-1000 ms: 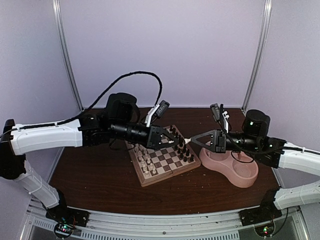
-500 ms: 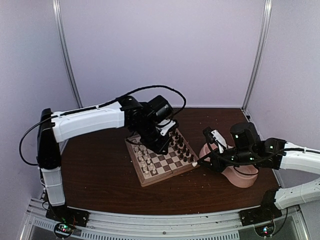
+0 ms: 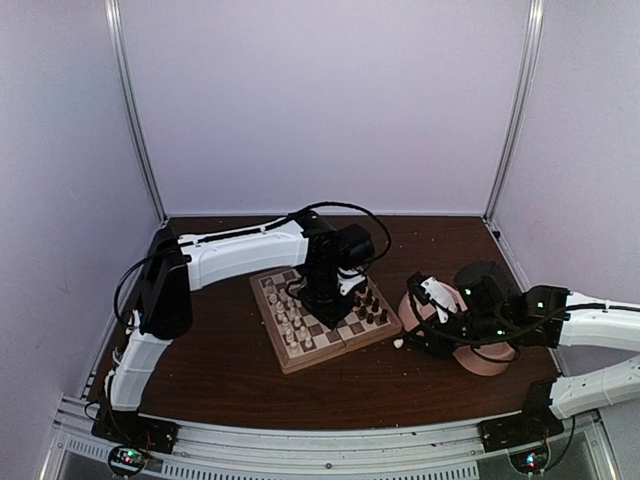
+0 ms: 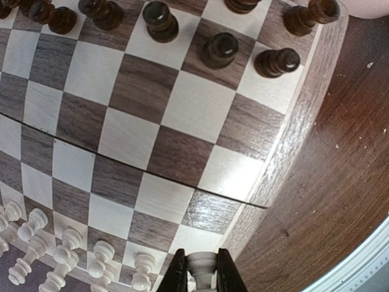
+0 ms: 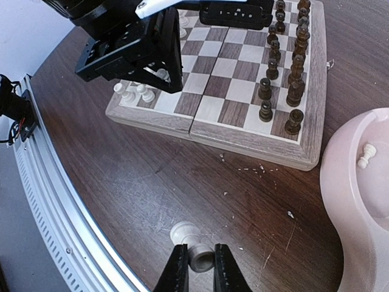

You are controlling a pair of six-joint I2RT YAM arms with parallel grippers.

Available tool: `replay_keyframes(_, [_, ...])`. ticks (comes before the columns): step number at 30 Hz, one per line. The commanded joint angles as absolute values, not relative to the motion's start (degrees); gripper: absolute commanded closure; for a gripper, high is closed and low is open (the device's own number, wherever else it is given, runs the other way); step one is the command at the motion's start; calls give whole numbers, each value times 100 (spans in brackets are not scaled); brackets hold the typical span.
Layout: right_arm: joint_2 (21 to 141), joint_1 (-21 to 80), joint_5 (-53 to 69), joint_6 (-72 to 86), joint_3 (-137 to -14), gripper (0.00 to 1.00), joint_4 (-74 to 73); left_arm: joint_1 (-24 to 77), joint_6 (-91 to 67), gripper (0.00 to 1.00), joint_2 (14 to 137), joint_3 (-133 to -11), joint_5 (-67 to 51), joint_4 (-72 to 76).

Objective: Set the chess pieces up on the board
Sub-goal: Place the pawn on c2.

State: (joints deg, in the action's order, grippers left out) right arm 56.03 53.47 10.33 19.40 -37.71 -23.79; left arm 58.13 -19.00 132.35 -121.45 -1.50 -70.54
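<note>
The left end effector [image 4: 201, 260], clamped on a white piece [image 4: 201, 265] at the board's [image 4: 182, 97] 6 o'clock edge, should set it upright, clear of neighbours [image 4: 143, 271]; the right end effector [image 5: 196, 261] pinches a second piece [image 5: 183, 233].

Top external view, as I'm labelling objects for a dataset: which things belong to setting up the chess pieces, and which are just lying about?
Job in hand:
board; cream pieces lined up on it; left-held cream piece; right-held cream piece; spare cream piece, not yet on the board.

Just lying about:
dark pieces on the board; pink double bowl holding the spare; crumbs on the table.
</note>
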Motion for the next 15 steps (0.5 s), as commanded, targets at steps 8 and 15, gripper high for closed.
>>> replay_keyframes(8, [5601, 5445, 686, 1915, -3464, 100, -2262, 5682, -1740, 87, 13734, -12564, -111, -7404])
replay_keyframes(15, [5712, 5458, 694, 1890, -3478, 100, -2216, 5677, -1748, 65, 13727, -12586, -153, -7440])
